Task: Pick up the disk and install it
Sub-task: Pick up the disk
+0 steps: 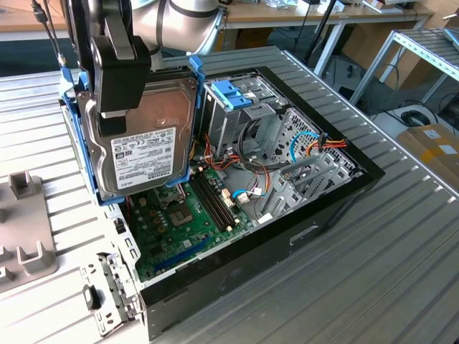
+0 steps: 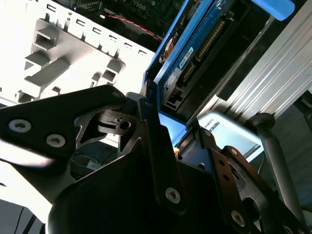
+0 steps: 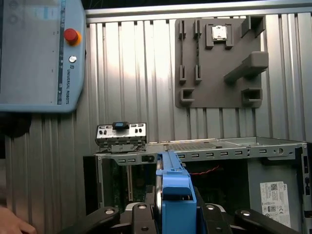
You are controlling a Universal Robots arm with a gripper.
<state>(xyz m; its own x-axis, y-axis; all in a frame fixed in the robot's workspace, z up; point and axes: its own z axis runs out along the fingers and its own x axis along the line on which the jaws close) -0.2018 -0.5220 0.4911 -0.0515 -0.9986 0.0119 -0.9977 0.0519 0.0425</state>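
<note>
The disk [image 1: 147, 147], a stiff, dense metal slab with a white label and a light-blue plastic frame, hangs upright over the open computer case [image 1: 287, 244], above its motherboard [image 1: 179, 222]. The gripper [image 1: 115, 100] is clamped narrowly across the disk's flat faces near the top edge. The disk is probably heavy, smooth and shock-sensitive, so faces or frame are safer holds than the connector end. The case's metal drive cage [image 1: 269, 118] stands further right.

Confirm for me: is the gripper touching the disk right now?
Touching. In the exterior view a black finger of the gripper lies flat against the labelled face of the disk, held upright over the open computer case.
</note>
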